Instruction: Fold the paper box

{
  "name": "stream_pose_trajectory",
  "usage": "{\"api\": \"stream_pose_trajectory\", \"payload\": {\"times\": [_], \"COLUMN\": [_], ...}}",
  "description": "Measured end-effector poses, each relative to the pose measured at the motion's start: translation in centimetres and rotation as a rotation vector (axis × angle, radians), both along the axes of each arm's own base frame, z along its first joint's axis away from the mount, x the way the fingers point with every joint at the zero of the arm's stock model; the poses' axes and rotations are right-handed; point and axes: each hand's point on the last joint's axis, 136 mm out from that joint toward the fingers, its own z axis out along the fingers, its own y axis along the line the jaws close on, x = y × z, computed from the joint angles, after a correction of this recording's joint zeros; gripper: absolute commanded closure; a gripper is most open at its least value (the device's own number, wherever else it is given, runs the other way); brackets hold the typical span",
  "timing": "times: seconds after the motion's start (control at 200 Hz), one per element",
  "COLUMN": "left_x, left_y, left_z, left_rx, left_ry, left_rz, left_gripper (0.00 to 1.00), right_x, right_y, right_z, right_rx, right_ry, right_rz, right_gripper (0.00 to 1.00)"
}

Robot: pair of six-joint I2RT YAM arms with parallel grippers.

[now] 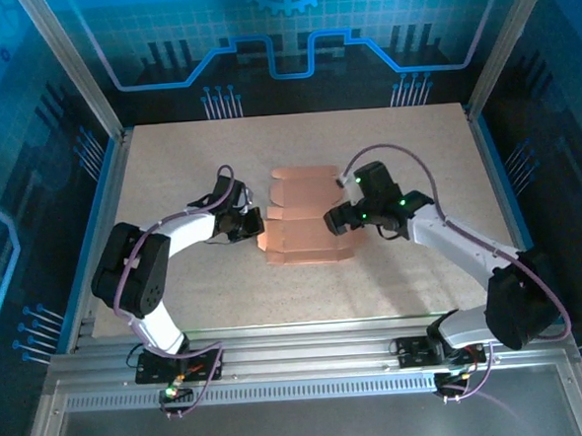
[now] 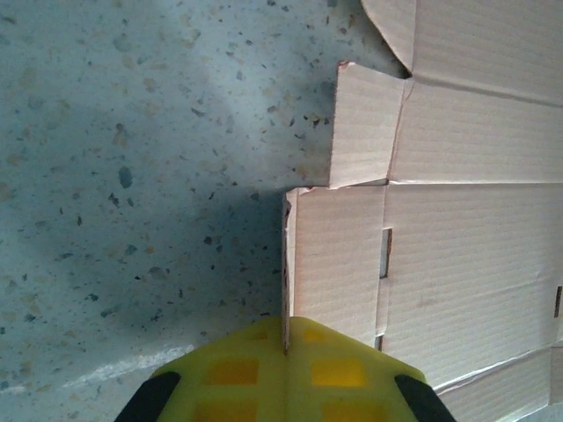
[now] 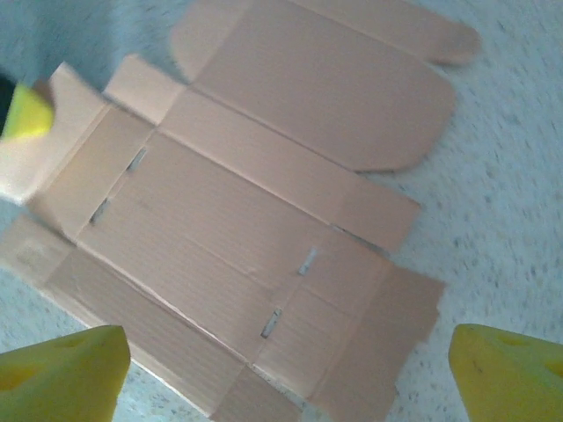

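The paper box [image 1: 306, 217] lies unfolded in the middle of the table, a flat salmon-pink sheet of creased panels with rounded flaps at the far end. My left gripper [image 1: 250, 223] is at its left edge. In the left wrist view the yellow fingers [image 2: 334, 369] are shut on the thin upright edge of a raised side flap [image 2: 332, 255]. My right gripper [image 1: 337, 220] hovers open over the box's right side. Its yellow fingertips [image 3: 62, 374] stand wide apart with the box panels [image 3: 264, 176] below them and nothing between them.
The speckled beige table [image 1: 169, 166] has free room on all sides of the box. Metal frame posts [image 1: 90, 87] and blue walls stand at the left, right and back edges. A metal rail [image 1: 300, 361] runs along the near edge, where the arm bases are bolted.
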Motion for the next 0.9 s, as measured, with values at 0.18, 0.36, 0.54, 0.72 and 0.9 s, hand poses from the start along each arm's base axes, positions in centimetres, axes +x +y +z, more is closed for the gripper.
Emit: {"api": "stream_pose_trajectory", "payload": {"times": [0.18, 0.36, 0.54, 0.72, 0.9], "left_x": [0.8, 0.8, -0.1, -0.2, -0.1], "left_y": [0.2, 0.8, 0.9, 0.8, 1.0], "left_z": [1.0, 0.5, -0.1, -0.1, -0.2], "left_rx": [-0.015, -0.010, -0.014, -0.018, -0.005], "left_ry": [0.023, 0.080, 0.124, 0.126, 0.115], "left_rz": [-0.028, -0.062, -0.091, -0.099, -0.110], "left_gripper": [1.00, 1.00, 1.00, 1.00, 1.00], "right_x": [-2.8, -7.4, -7.3, -5.1, -4.0], "right_y": [4.0, 8.5, 8.6, 9.6, 10.3], "right_z": [-2.7, -7.2, -10.7, -10.6, -10.0], "right_rx": [-0.157, -0.338, -0.515, -0.579, -0.579], "right_ry": [-0.097, -0.130, -0.131, -0.185, -0.199], "right_rz": [0.310, 0.634, 0.726, 0.731, 0.740], "right_gripper": [0.07, 0.08, 0.11, 0.21, 0.39]}}
